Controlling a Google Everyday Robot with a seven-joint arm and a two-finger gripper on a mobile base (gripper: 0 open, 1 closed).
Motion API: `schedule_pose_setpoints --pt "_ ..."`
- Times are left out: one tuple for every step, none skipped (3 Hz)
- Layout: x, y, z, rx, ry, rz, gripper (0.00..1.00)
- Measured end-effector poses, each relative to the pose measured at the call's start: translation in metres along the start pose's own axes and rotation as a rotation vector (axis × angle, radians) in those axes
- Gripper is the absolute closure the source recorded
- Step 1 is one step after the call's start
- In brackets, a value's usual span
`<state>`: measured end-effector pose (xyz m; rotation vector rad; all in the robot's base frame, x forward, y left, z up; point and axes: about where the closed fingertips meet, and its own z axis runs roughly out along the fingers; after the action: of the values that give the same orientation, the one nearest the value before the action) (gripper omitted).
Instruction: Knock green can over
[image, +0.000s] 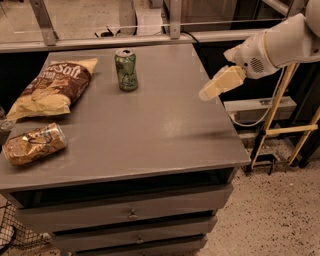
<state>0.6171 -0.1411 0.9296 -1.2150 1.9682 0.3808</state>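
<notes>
The green can (126, 69) stands upright near the far edge of the grey table (145, 130), silver top up. My gripper (220, 83) hangs at the end of the white arm (280, 45) over the table's right edge. It sits above the surface, well to the right of the can and slightly nearer than it. It touches nothing.
A brown and yellow chip bag (52, 87) lies at the left. A crumpled gold-brown foil bag (34, 144) lies at the near left. Drawers (132, 215) run below the tabletop. A yellow-framed stand (290, 127) is on the floor at the right.
</notes>
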Motion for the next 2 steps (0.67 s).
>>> schedule_pose_setpoints --pt "0.000 0.000 0.000 0.000 0.000 0.000 0.00" --pt "-0.017 -0.010 0.012 0.034 -0.052 -0.002 0.00"
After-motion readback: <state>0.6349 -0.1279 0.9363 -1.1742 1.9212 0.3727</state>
